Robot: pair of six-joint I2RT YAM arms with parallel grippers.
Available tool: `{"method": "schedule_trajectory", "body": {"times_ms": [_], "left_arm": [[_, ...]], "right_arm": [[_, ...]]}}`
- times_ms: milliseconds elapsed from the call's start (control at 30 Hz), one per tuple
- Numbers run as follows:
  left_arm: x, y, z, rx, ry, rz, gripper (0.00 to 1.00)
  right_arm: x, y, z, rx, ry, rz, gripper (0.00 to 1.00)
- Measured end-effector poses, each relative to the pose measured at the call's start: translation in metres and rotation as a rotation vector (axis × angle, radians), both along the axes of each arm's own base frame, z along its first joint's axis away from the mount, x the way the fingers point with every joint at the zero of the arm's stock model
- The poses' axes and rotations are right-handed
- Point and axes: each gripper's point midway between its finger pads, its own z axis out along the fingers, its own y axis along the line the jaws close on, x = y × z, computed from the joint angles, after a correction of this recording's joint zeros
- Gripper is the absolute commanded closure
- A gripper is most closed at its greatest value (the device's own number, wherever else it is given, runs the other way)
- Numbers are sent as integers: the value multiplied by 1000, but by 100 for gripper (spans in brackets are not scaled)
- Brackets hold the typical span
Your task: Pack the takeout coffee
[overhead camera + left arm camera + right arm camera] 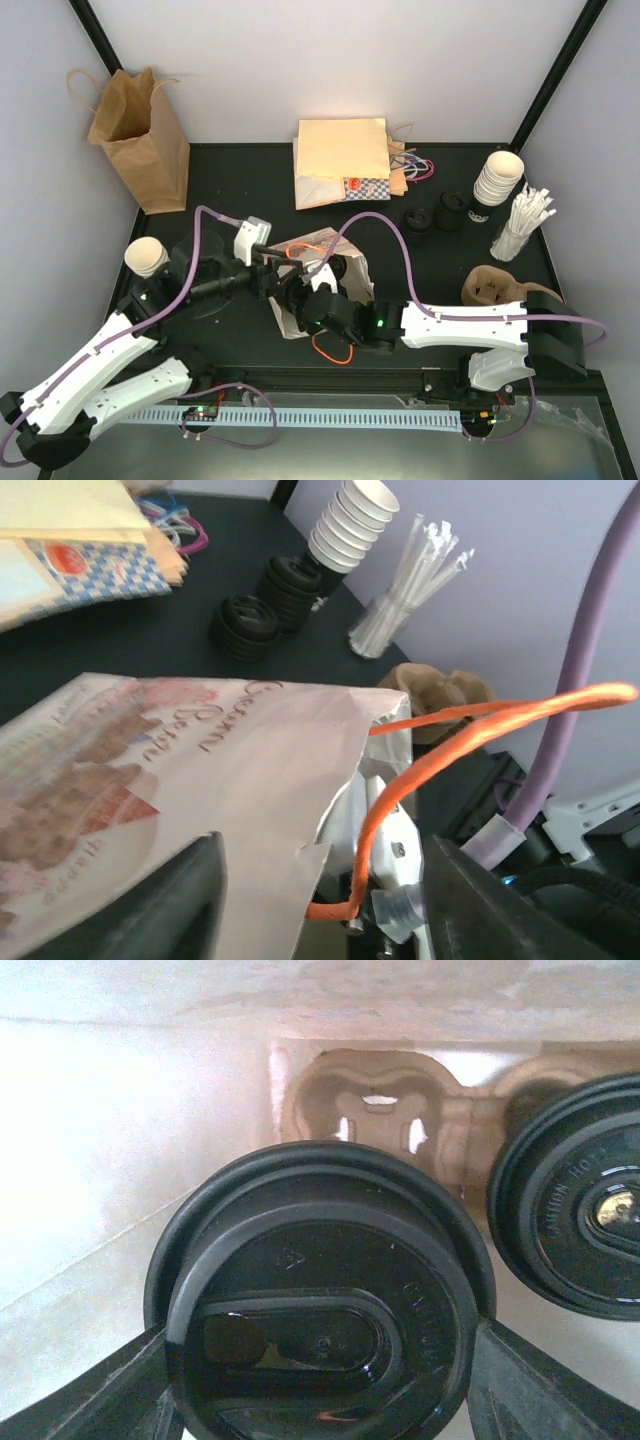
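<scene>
A white printed bag [300, 250] with orange handles [440, 750] lies in the middle of the table. My right gripper [320, 1360] reaches inside it, shut on the takeout coffee [320, 1300], with a finger against each side of the black lid. Behind the cup, a brown pulp carrier [370, 1110] lies inside the bag. A second lidded cup [575, 1210] sits at the carrier's right. My left gripper [320, 880] is at the bag's mouth, its jaws standing apart. The bag's rim [330, 780] and one orange handle lie loose between them.
A brown paper bag [140, 140] stands at the back left. A lidless cream cup [147, 257] sits by the left arm. Flat bags and napkins [340, 160] lie at the back. Loose black lids [440, 213], stacked cups [498, 180], straws [520, 225] and another carrier [490, 287] are at the right.
</scene>
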Motion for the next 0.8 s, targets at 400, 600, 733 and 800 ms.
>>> {"method": "schedule_trajectory", "body": {"times_ms": [400, 600, 733, 800], "left_arm": [[21, 51, 43, 110, 7, 212, 1], [52, 108, 25, 244, 97, 471, 1], [81, 126, -21, 336, 236, 531, 3], [91, 128, -51, 377, 314, 527, 5]], "right_arm": [[-4, 9, 0, -15, -40, 83, 69], [-2, 11, -6, -64, -83, 113, 69], [1, 12, -11, -104, -114, 131, 70], [1, 13, -13, -119, -128, 140, 70]]}}
